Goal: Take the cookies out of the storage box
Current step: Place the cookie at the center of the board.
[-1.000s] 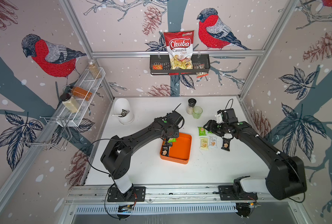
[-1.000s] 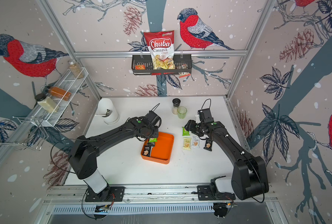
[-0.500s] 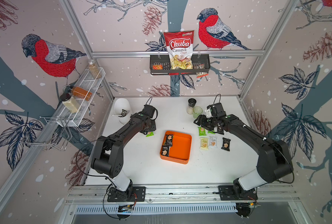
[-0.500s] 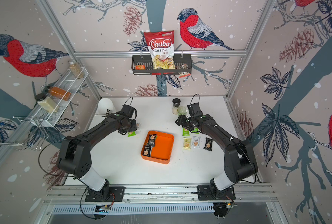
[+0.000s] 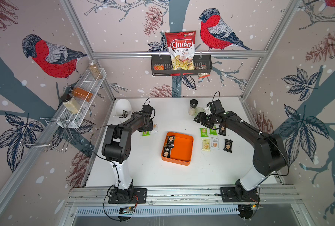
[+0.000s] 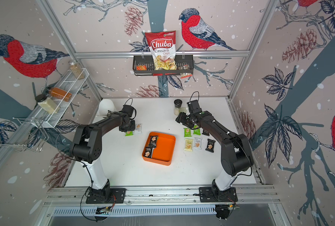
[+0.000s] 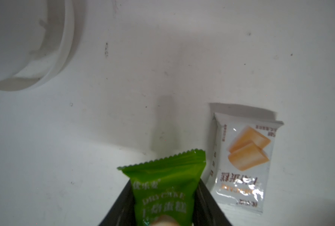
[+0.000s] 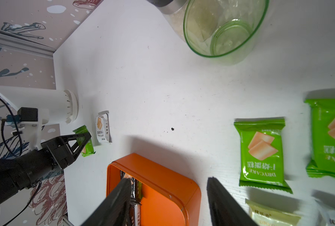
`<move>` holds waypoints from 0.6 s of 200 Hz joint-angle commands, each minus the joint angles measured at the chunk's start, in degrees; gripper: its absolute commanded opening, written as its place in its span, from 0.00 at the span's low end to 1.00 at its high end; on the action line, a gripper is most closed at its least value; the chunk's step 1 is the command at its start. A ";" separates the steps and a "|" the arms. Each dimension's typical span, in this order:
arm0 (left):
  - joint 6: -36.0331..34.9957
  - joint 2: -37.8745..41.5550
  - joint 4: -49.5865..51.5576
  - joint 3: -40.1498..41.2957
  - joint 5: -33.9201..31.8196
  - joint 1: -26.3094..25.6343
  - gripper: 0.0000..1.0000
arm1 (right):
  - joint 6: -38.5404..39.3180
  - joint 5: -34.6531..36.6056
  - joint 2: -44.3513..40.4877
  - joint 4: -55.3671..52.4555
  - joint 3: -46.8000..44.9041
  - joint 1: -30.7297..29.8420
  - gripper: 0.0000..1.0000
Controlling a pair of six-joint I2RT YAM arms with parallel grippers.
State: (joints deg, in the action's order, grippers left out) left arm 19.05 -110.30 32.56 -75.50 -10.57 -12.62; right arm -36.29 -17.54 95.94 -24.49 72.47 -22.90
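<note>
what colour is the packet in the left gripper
The packet is green with pale lettering; left wrist view shows it best.

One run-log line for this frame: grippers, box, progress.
left gripper: shut on green packet | right gripper: open, empty | storage box: black packets inside | task: unfinished

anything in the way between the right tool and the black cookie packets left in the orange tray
Nothing visible does. Between the open right tool and the black cookie packets there is only bare white table and the low wall of the shallow orange plastic tray.
</note>
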 commanded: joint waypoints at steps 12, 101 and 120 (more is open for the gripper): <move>-2.40 -3.32 -0.52 -1.97 -0.49 0.65 0.39 | 0.61 0.14 0.31 -0.38 0.66 0.40 0.66; -1.17 -2.19 2.09 -4.40 1.40 0.76 0.61 | 2.23 -0.07 0.15 -1.54 1.03 2.66 0.67; 0.36 0.97 2.42 -3.96 3.95 0.67 0.62 | 2.63 -0.45 0.12 -1.66 1.02 3.07 0.67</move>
State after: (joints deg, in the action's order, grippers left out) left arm 17.30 -112.60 33.74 -79.44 -9.52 -12.12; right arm -34.98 -17.56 96.12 -24.97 73.01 -20.21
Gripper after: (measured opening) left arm 0.623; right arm 0.667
